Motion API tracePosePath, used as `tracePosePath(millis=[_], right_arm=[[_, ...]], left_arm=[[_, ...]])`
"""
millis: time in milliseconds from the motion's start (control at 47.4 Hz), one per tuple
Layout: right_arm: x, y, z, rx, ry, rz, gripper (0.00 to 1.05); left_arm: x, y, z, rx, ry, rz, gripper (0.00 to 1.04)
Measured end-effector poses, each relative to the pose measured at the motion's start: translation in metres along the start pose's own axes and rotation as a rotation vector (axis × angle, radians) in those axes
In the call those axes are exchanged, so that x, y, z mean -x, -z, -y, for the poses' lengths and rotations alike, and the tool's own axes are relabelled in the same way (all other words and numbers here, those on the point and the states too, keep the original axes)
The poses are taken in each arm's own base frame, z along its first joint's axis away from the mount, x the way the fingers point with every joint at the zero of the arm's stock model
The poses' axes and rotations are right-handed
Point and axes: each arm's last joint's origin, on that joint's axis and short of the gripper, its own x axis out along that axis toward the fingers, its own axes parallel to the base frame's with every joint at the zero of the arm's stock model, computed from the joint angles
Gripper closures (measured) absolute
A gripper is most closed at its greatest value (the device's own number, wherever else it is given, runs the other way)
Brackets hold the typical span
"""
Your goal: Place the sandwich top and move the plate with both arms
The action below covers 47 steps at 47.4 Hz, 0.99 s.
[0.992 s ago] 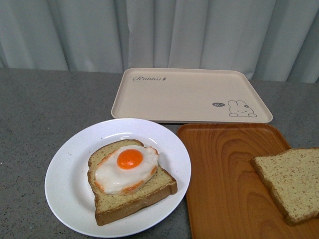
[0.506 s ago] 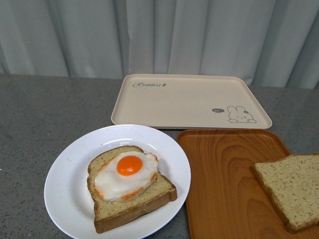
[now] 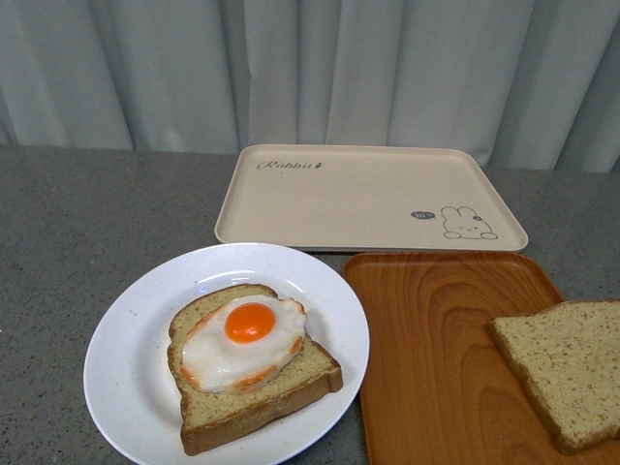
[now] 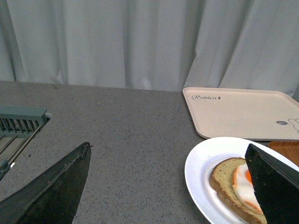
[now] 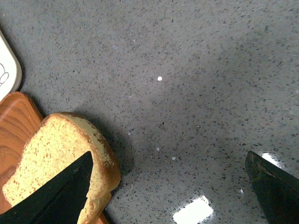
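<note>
Front view: the plate sits on the near left part of the desk. It carries a bread slice with a fried egg on top, the slice lying about mid-plate. The plate's right rim is just beside the left edge of the wooden tray; contact cannot be told. The sandwich top lies flat at the right edge of the wooden tray, bare, well apart from the plate. A beige rabbit tray sits behind both, toward the desk's far edge, next to the grey curtain. No arm shows in this view. Left wrist view: the left gripper has its jaws spread wide with nothing between them, over bare desk beside the plate's left rim; one finger overlaps the egg slice in the picture. A slatted grey-green rack is at the desk's left edge. Right wrist view: the right gripper is likewise spread wide and empty, over bare desk just off the wooden tray's right edge. The sandwich top's rounded crust end projects past that edge. One finger lies across the slice in the picture; touching cannot be told.
</note>
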Motion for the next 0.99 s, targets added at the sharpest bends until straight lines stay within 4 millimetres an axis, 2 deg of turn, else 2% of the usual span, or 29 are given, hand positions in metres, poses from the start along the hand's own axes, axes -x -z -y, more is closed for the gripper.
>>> tracePosePath(millis=[316, 549, 865, 992], right_arm=[[-0.013, 0.016, -0.019, 0.072, -0.031, -0.041, 0.09], [-0.019, 0.031, -0.018, 0.048, -0.040, -0.072, 0.09], [-0.027, 0.039, -0.017, 0.011, -0.072, -0.044, 0.09], [-0.030, 0.048, -0.019, -0.002, -0.090, -0.048, 0.09]], left_arm=[[0.000, 0.000, 0.000, 0.000, 0.000, 0.000, 0.06], [0.000, 0.000, 0.000, 0.000, 0.000, 0.000, 0.06], [0.000, 0.000, 0.000, 0.000, 0.000, 0.000, 0.06], [0.000, 0.000, 0.000, 0.000, 0.000, 0.000, 0.06]])
